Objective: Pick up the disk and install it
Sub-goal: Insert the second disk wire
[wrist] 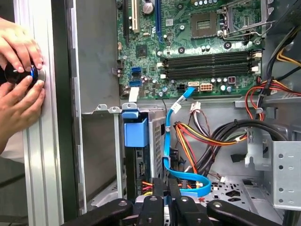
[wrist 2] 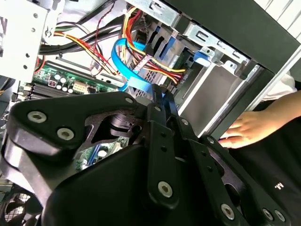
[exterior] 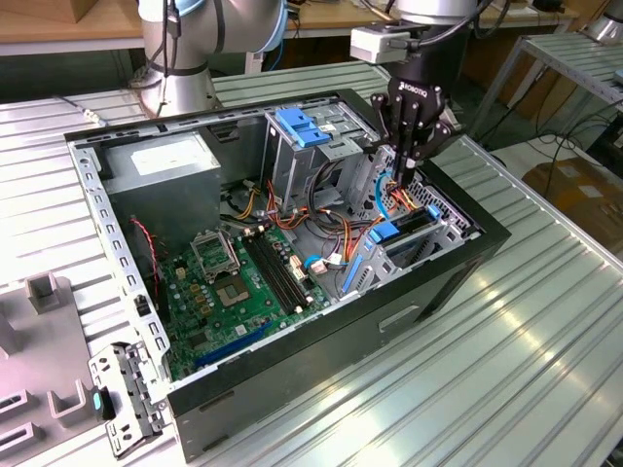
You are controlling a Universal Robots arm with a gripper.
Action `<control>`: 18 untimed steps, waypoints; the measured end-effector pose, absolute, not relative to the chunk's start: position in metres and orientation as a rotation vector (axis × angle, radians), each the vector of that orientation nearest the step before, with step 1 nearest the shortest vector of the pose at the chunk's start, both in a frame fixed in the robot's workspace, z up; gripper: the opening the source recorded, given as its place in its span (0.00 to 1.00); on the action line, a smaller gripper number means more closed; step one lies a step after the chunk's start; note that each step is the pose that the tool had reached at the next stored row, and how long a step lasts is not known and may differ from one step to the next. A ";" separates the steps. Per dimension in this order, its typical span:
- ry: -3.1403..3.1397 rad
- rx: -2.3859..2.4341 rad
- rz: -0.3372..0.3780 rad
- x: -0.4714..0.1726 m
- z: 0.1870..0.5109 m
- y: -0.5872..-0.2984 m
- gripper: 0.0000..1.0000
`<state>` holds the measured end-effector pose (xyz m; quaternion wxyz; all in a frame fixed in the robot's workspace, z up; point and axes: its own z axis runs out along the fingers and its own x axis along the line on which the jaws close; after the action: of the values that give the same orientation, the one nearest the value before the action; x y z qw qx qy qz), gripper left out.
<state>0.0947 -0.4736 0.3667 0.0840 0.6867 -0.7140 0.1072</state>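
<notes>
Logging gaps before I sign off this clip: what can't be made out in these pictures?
- What the gripper touches: its own body blocks this in the second wrist view, and cables crowd it in the exterior view.
- The disk, apparently in the bay: it sits edge-on in the first wrist view, label face hidden, seating unclear.
- The dark round object under the person's hands: mostly covered in the first wrist view.

We logged an open computer case on a ribbed metal table, green motherboard exposed, grey power-supply box at the far corner, blue latch atop the drive cage, and the black gripper lowered among the cables above the blue-railed disk in its bay.
</notes>
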 end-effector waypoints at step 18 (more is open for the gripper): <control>-2.173 2.169 0.255 0.077 0.352 -0.523 0.16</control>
<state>0.0766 -0.5232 0.3525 0.0304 0.7038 -0.7049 0.0827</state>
